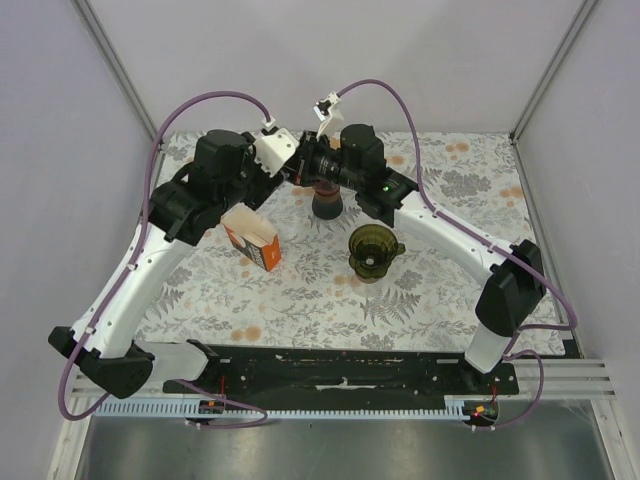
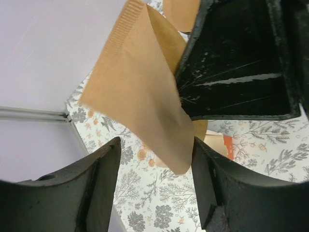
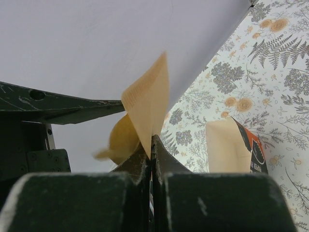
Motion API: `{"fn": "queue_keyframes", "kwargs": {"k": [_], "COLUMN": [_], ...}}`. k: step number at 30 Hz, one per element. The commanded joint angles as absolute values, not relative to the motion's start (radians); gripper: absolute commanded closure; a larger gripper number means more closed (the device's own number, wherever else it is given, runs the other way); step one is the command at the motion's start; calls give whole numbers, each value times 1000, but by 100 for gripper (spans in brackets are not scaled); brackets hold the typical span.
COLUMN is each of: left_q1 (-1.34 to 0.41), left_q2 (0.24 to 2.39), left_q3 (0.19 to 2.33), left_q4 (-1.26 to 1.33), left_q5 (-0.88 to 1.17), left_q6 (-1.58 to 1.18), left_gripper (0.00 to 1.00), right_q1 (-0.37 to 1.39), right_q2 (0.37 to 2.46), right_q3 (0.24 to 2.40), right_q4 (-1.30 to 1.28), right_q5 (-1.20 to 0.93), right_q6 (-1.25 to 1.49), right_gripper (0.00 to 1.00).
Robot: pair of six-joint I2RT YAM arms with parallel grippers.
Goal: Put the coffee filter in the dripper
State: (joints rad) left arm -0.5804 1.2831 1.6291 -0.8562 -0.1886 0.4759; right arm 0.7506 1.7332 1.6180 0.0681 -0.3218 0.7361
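The brown paper coffee filter (image 2: 140, 92) hangs in the air, pinched at its edge by my right gripper (image 3: 151, 137), which is shut on it (image 3: 147, 104). My left gripper (image 2: 155, 142) is open, and the filter's lower tip sits between its fingers (image 2: 96, 183), close to the right-hand one. In the top view both grippers meet at the back centre, the left (image 1: 294, 163) facing the right (image 1: 307, 170). The dark green dripper (image 1: 372, 250) stands empty on the cloth, in front and to the right of them.
An orange and white filter box (image 1: 252, 237) stands open left of the dripper; it also shows in the right wrist view (image 3: 236, 150). A dark brown cup-like object (image 1: 327, 203) stands under the grippers. The floral cloth (image 1: 300, 290) covers the table, with walls behind and at the sides.
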Motion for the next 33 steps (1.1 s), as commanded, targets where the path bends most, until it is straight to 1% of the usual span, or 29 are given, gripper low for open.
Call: {"fn": "queue_keyframes", "kwargs": {"k": [1, 7, 16, 19, 23, 25, 26, 27, 28, 29, 30, 33], "left_q1": [-586, -586, -586, -586, -586, -586, -586, -586, -586, -586, -586, -586], "left_q2": [1279, 1272, 1281, 1289, 1305, 1312, 1313, 1315, 1315, 1313, 1309, 1301], "left_q3": [1634, 1644, 1637, 1620, 1586, 1578, 1574, 1574, 1571, 1572, 1572, 1606], "left_q4": [-781, -759, -733, -707, -664, -657, -657, -657, -655, -652, -650, -655], "left_q5": [-265, -314, -353, -342, -338, -322, -318, -316, -318, -327, -343, -397], "left_q6": [448, 436, 434, 440, 451, 454, 451, 449, 449, 451, 451, 454], "left_gripper": [36, 37, 45, 46, 43, 44, 50, 60, 78, 89, 98, 98], "right_q1": [752, 750, 752, 756, 764, 764, 764, 762, 762, 761, 756, 718], "right_q2": [1690, 1697, 1698, 1710, 1721, 1720, 1717, 1715, 1712, 1707, 1704, 1683], "right_q3": [1620, 1617, 1623, 1638, 1658, 1661, 1661, 1660, 1655, 1652, 1646, 1583], "right_q4": [106, 104, 97, 92, 81, 78, 75, 69, 69, 68, 66, 118], "right_q5": [-331, -328, -322, -328, -333, -331, -327, -322, -316, -308, -299, -273], "right_q6": [733, 733, 733, 738, 733, 729, 723, 719, 713, 709, 707, 764], "right_gripper": [100, 100, 100, 100, 100, 100, 100, 100, 100, 100, 100, 100]}}
